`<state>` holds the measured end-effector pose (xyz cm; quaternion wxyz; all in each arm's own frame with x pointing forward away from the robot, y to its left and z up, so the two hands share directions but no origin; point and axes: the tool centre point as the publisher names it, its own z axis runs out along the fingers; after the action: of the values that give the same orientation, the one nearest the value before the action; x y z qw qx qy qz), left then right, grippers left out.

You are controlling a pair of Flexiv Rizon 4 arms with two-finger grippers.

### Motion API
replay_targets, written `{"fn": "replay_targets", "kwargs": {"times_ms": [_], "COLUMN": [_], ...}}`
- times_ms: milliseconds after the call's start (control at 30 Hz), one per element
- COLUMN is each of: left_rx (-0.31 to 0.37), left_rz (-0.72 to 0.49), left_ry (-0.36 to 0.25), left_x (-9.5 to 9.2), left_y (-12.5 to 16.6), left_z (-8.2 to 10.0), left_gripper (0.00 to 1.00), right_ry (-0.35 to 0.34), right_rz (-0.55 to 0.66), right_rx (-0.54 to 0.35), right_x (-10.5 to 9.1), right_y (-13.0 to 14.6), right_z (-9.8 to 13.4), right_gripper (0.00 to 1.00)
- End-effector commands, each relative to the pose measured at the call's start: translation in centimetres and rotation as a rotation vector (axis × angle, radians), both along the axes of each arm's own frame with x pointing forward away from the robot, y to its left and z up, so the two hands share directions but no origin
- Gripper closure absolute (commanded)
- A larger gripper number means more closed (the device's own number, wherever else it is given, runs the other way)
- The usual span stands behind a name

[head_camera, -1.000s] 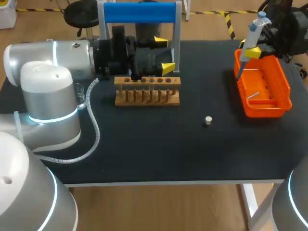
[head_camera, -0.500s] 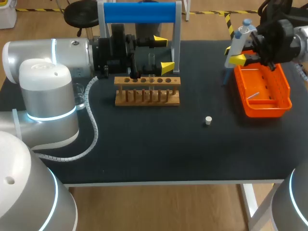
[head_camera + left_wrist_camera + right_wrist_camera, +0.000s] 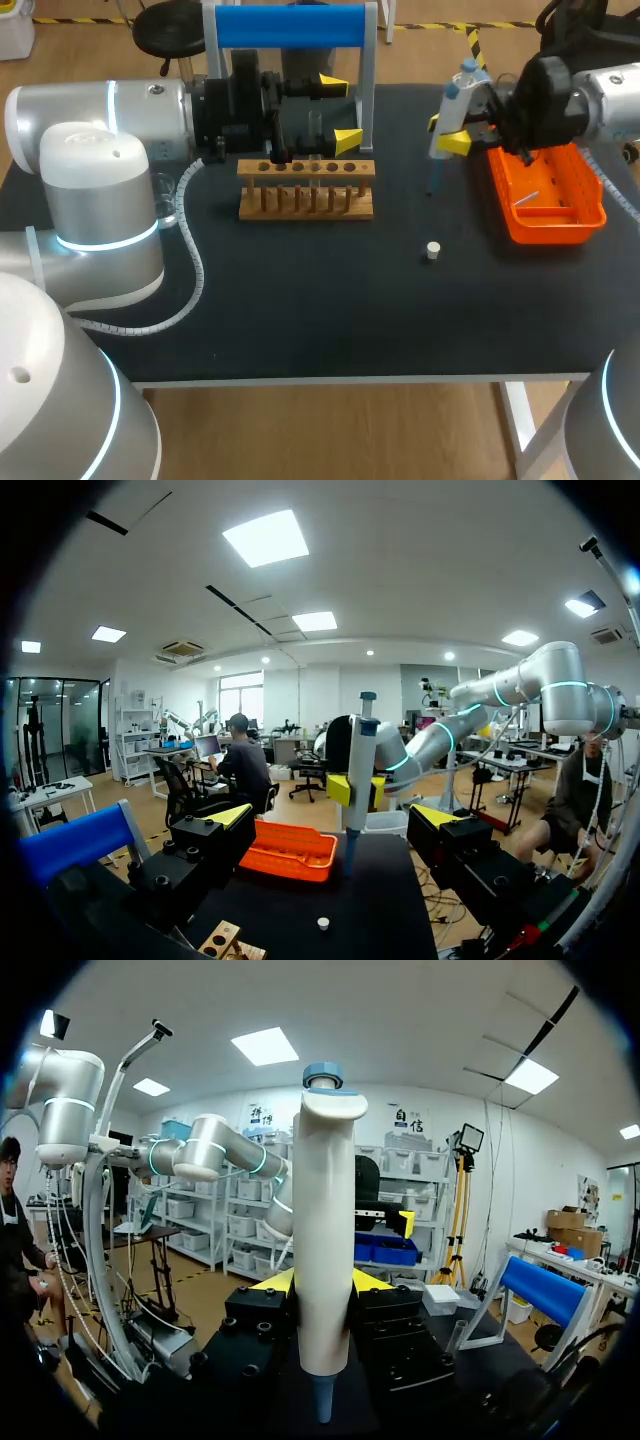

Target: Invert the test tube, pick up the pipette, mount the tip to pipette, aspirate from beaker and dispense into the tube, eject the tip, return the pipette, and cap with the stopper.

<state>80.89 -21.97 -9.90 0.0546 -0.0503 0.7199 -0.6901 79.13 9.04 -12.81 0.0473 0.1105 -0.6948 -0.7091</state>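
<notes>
White pipette [image 3: 455, 100] clamped upright in right hand [image 3: 448, 133], over bare desk [image 3: 330, 300] between orange tip box [image 3: 560, 215] and wooden rack [image 3: 306, 190]. Looks tipped: thin bluish tip [image 3: 434, 180] at lower end. Left hand [image 3: 342, 113] spread wide above rack's rear edge, apparently gripping nothing. Clear test tube [image 3: 315, 130] upright at rack, between the fingers; cannot tell whether inverted. Pickup and tip mount judged done. Pending: aspirate from beaker [image 3: 168, 200], half hidden at far left, then dispense, eject, return pipette, cap. Stopper [image 3: 432, 250] loose on desk, well apart from tube.
</notes>
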Motion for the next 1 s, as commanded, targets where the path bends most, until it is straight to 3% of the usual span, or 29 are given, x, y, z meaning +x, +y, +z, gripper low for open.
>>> {"fn": "replay_targets", "kwargs": {"times_ms": [33,667,1000], "left_rx": [-0.001,-0.001,-0.001], "left_rz": [0.0,0.0,0.0], "left_ry": [0.0,0.0,0.0], "left_x": [0.0,0.0,0.0], "left_y": [0.0,0.0,0.0], "left_z": [0.0,0.0,0.0], "left_gripper": [0.0,0.0,0.0], "right_ry": [0.003,0.027,0.025], "right_rz": [0.002,-0.008,-0.025], "right_rx": [-0.001,-0.028,-0.02], "right_x": [-0.2,-0.7,0.0], "right_y": [1.8,6.2,8.0], "right_z": [-0.4,-2.5,-2.0], "right_gripper": [1.0,1.0,1.0]}}
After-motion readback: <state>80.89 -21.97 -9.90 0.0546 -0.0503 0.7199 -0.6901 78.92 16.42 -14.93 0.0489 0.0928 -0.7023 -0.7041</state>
